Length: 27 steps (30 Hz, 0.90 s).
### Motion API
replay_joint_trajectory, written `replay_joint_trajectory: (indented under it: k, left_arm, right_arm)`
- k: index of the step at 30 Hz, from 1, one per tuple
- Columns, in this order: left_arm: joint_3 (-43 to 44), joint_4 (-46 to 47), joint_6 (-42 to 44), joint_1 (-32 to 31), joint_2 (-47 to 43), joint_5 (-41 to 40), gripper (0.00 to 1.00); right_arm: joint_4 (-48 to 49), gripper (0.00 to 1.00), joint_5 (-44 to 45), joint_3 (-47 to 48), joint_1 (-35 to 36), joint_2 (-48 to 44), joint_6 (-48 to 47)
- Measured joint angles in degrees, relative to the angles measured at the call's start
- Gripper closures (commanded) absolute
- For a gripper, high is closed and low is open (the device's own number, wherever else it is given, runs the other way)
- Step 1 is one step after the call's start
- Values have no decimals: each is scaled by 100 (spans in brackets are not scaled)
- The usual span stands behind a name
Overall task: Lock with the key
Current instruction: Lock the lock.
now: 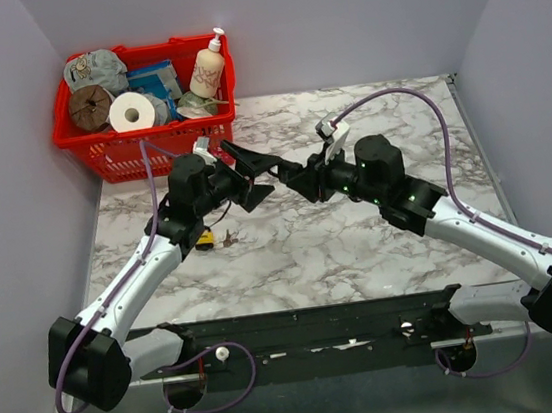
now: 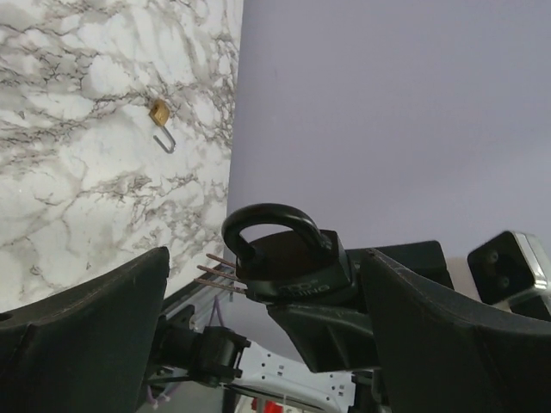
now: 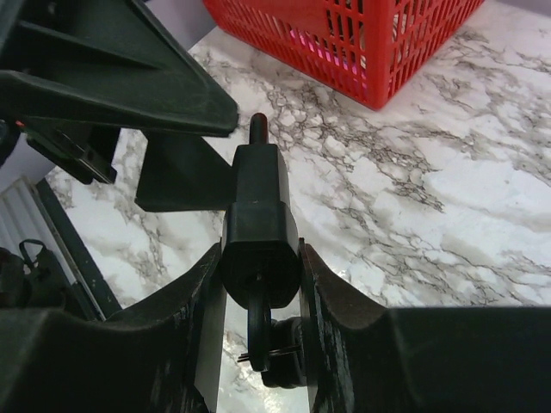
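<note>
Both arms are up and meeting in the middle over the marble worktop (image 1: 362, 246). My right fingers (image 3: 344, 327) are clamped on the black padlock (image 3: 258, 245), one on each flat side, and it's held up in the air off the surface. From the left wrist cam its shackle (image 2: 271, 225) points up and looks closed.

My left fingers (image 2: 86, 318) are spread wide, one either side of that padlock, and as far as I can see neither is touching it.

There's also a small brass padlock (image 2: 159, 112) lying on the worktop with its shackle swung open, down under my right arm. In the top view something small and dark, maybe the keys (image 1: 227, 238), is just beside a yellow thing, but it's too tiny to say.

The red basket (image 1: 108, 147) of odds and ends sits in the far left corner.
</note>
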Motion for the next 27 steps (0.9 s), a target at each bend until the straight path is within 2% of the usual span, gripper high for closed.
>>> replay_joint_trajectory:
  k: [10,12,21,24,27]
  left_arm:
    - [389,225,-393,-424,334,-22,2]
    - [437,280,-417,-424,376,-20,9]
    - [476,361,-474,-450,516,-17,23]
    - [476,356,-472,-450,535,-22,35]
    - [479,363,-422,-442,557,-61,61]
  right_arm:
    - [306,99,492,0,203,0,-26]
    - [361,99,553,-11,238,0,-26]
    - [522,99,741,-90,354,33,-15]
    - [566,99,804,-98,376,55,0]
    - [610,99,833,-98,378,55,4]
